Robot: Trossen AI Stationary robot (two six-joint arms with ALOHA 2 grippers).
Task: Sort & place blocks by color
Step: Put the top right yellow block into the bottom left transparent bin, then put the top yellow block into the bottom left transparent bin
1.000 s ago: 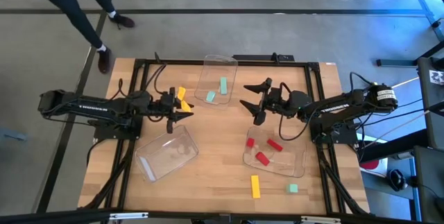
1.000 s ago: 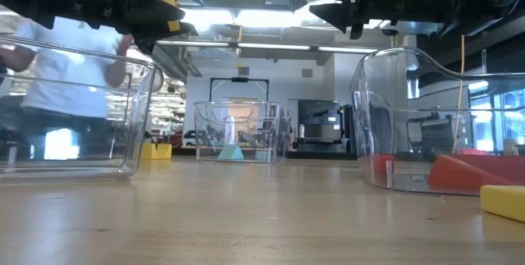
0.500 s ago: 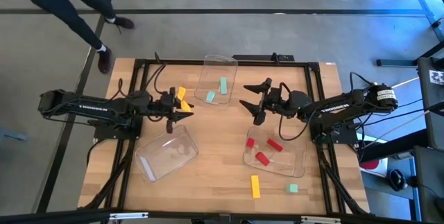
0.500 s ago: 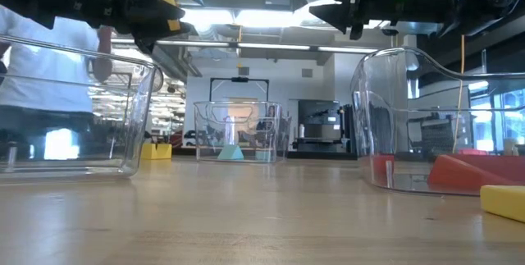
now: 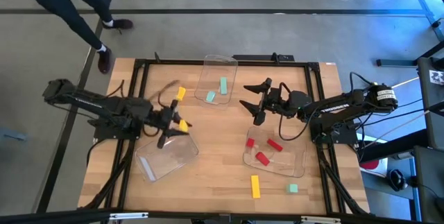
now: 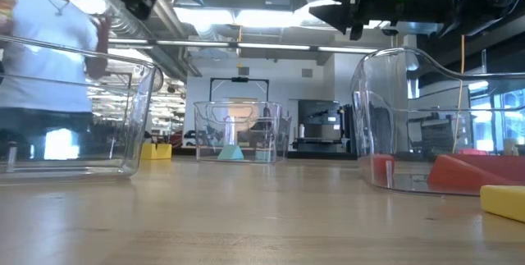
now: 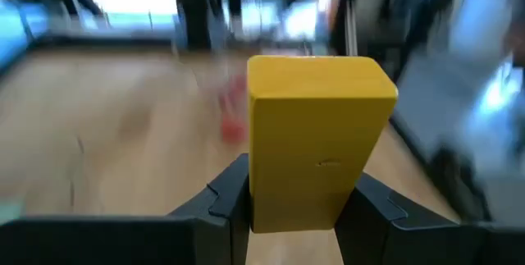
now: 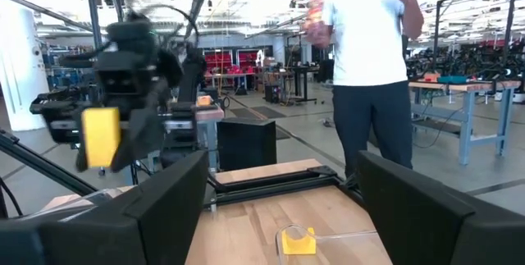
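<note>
Carried block: yellow block (image 7: 316, 142) is pinched between the 2 fingers of the left gripper (image 5: 175, 126), standing up above the fingertips so its lower half takes the squeeze and the rest stays free to drop away cleanly.
Left gripper position: over the near-left clear tray (image 5: 168, 155), just at that tray's far rim; this looks like the approach to a yellow drop-off, since that tray holds no block I can make out.
Right gripper: right gripper (image 5: 255, 104) hangs with its fingers spread wide and nothing between them, above bare table between the far tray (image 5: 218, 64) and the red tray (image 5: 298, 163), probably parked clear of the left arm's path.
Mint blocks: 2 mint blocks (image 5: 223, 85) lie in the far tray; 1 mint cube (image 5: 293, 189) sits loose on the table just outside the red tray's near edge.
Red blocks: 3 red blocks (image 5: 275, 145) lie inside the right-hand tray, already grouped.
Loose yellows: 1 yellow cube (image 5: 181, 93) rests on the wood beside the far tray; 1 yellow bar (image 5: 255, 186) lies near the table's front edge.
Hedge: motion blur around the left arm makes its exact height over the tray unclear.
Bystander: a person (image 8: 365, 60) stands beyond the table.
</note>
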